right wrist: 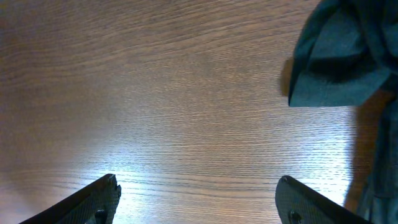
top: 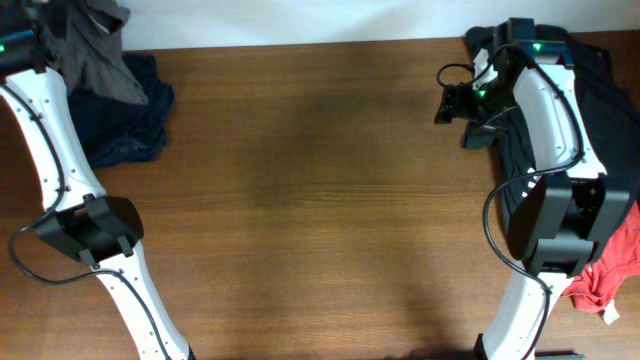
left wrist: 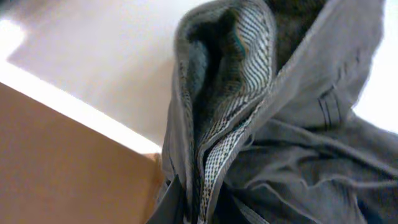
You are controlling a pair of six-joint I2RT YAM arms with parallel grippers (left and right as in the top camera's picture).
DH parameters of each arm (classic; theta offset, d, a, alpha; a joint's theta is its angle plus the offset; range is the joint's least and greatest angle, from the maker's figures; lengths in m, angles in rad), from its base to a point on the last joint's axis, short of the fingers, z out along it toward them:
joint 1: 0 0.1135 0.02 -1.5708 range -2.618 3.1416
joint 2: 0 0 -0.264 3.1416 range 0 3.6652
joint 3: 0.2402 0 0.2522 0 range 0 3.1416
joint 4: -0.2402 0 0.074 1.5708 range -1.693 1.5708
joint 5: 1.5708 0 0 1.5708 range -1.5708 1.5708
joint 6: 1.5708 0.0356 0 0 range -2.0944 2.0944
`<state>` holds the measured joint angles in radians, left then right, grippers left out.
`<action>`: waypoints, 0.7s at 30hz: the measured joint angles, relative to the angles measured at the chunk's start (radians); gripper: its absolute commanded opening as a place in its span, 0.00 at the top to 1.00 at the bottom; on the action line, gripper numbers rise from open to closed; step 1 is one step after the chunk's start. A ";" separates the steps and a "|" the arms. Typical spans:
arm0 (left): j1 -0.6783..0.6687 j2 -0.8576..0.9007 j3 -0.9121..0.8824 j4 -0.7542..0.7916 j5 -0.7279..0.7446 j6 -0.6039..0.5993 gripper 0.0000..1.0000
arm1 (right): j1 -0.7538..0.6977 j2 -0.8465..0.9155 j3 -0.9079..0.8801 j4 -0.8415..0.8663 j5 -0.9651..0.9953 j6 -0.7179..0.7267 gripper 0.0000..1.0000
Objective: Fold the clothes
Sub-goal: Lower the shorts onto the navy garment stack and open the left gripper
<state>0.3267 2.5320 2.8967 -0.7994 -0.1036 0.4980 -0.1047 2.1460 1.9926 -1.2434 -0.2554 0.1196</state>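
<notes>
The grey-olive shorts (top: 95, 45) hang bunched at the far left corner of the table, lifted by my left gripper (top: 52, 22). In the left wrist view the gripper (left wrist: 200, 208) is shut on the shorts (left wrist: 292, 118) at the waistband, whose lighter striped lining (left wrist: 249, 68) shows. My right gripper (top: 450, 103) is at the far right of the table. In the right wrist view it (right wrist: 199, 193) is open and empty above bare wood.
A dark blue garment (top: 125, 120) lies under the hanging shorts at the far left. A pile of dark clothes (top: 600, 110) lies at the far right, and its teal-dark edge (right wrist: 336, 62) shows near the right gripper. A red garment (top: 610, 270) lies at the right edge.
</notes>
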 measured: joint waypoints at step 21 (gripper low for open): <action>-0.005 0.000 -0.129 -0.565 0.086 0.011 0.17 | 0.000 0.000 0.000 0.000 0.000 0.000 0.16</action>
<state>0.3214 2.5317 2.7674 -1.3640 -0.0174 0.5087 -0.1047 2.1460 1.9926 -1.2430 -0.2558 0.1196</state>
